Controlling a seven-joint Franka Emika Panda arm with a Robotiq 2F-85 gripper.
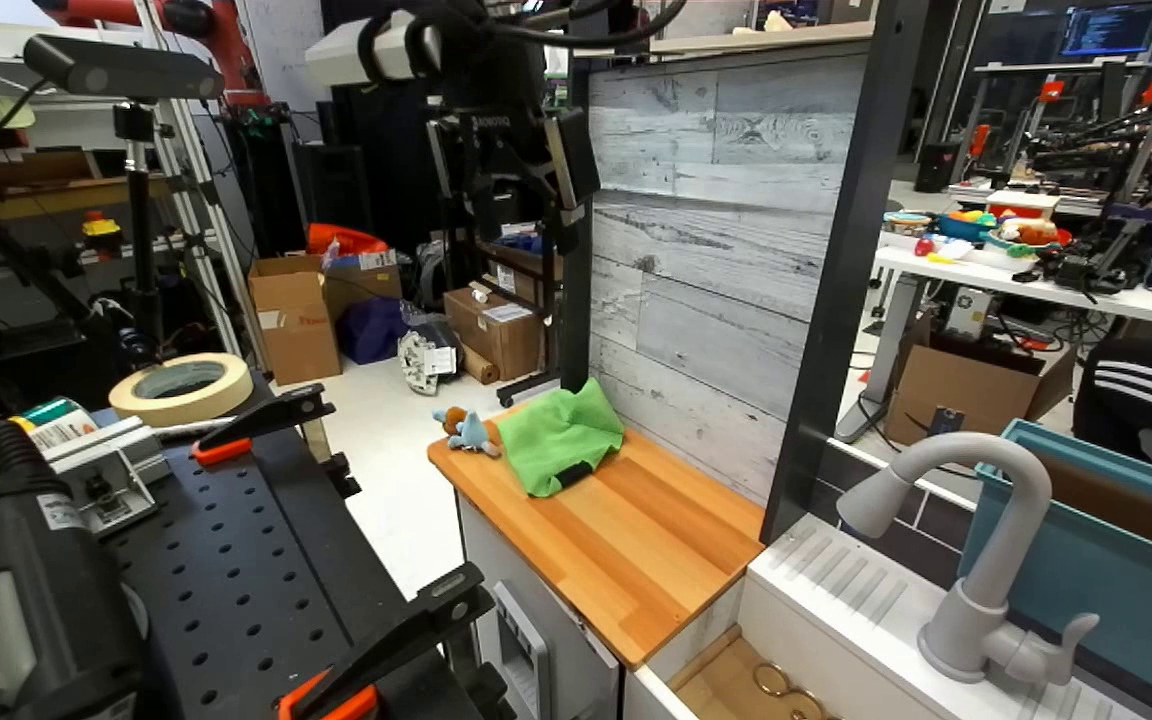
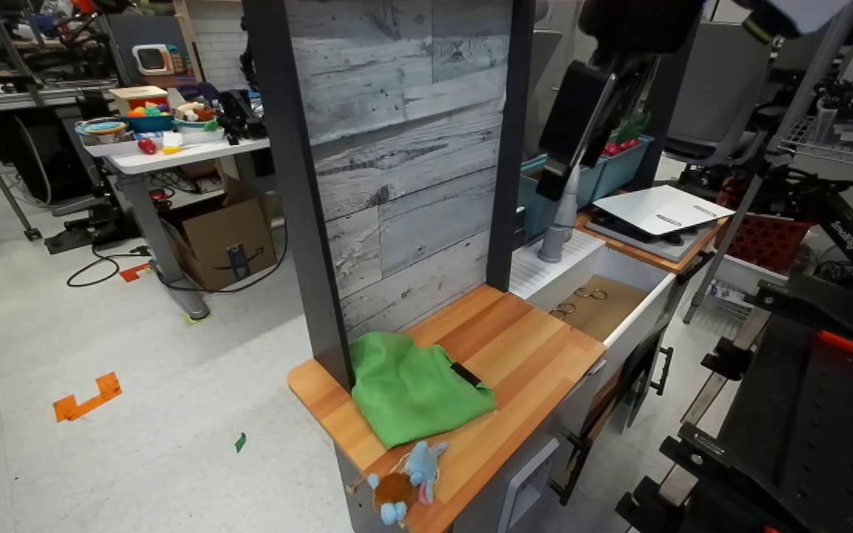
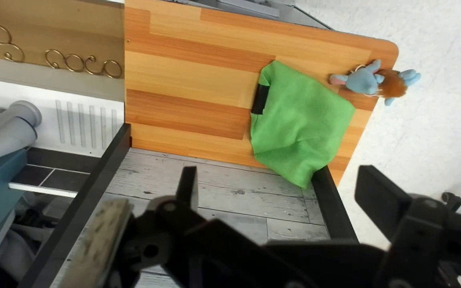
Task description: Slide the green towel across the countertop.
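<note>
Nearest the lens in the wrist view is the gripper (image 3: 281, 185), its two fingers (image 3: 186, 187) spread wide apart. Both exterior views show it raised, well apart from the green towel (image 3: 300, 120).

At the far left of the wrist view, a teal bin (image 3: 0, 180) is cut off by the frame. Just beside it, a grey faucet (image 3: 6, 132), also partly out of frame, stands on a ribbed white drainboard (image 3: 88, 116). Above these in the frame, the sink (image 3: 54, 83) has a brown bottom; gold-coloured wire rings (image 3: 74, 69) rest on it.

To the right, a black post (image 3: 92, 192) stands at one side of the grey wood-grain panel (image 3: 230, 192). The panel is upright and meets the long side of the countertop (image 3: 190, 80), which is surfaced in striped orange-brown wood.

The green towel lies on the right-hand part of this countertop, towards the end away from the sink. The cloth is spread out, wrinkled and uneven; a black strip (image 3: 260, 99) sits along its left edge. One corner is lifted in front of the panel, close by a second black post (image 3: 333, 204). Whether cloth and post touch, I cannot tell.

Right of the towel, a blue-and-brown plush toy (image 3: 362, 81) lies near the rounded corner of the countertop. Its brown part projects past the edge, over the pale floor (image 3: 442, 52), which shows at the far right.
</note>
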